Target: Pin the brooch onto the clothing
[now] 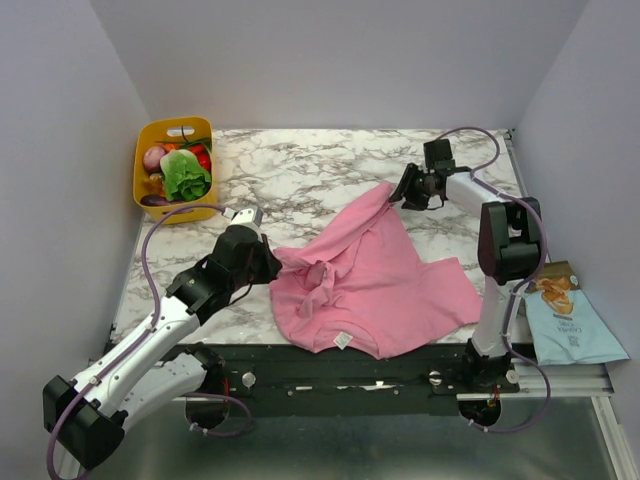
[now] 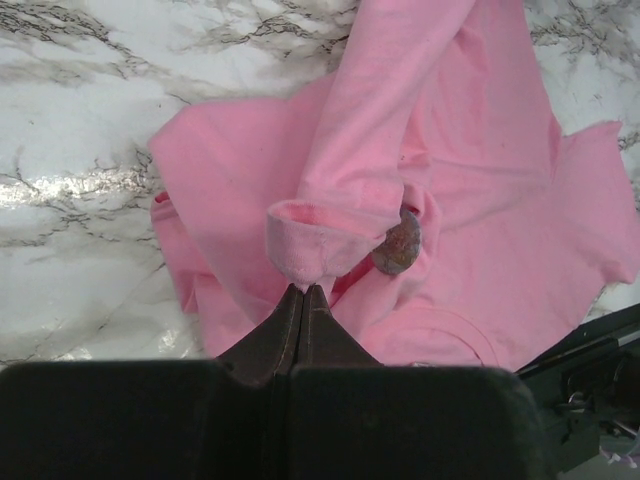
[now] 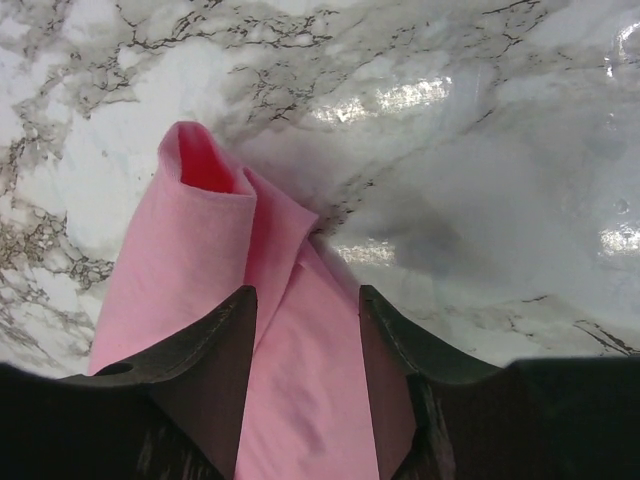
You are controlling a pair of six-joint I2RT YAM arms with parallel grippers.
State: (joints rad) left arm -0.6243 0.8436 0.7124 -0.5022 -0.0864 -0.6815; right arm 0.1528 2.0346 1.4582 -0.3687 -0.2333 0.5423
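Left claw (image 2: 303,290) is pinching a fold of the clothing (image 2: 480,150), with the brooch (image 2: 397,243) lying just beyond its tips, rightward. Right claw (image 3: 305,300) is straddling a sleeve, its jaws parted.

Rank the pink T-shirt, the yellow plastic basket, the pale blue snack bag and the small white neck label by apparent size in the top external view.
1. pink T-shirt, plainly largest.
2. pale blue snack bag and yellow plastic basket: too alike to rank.
3. small white neck label, smallest.
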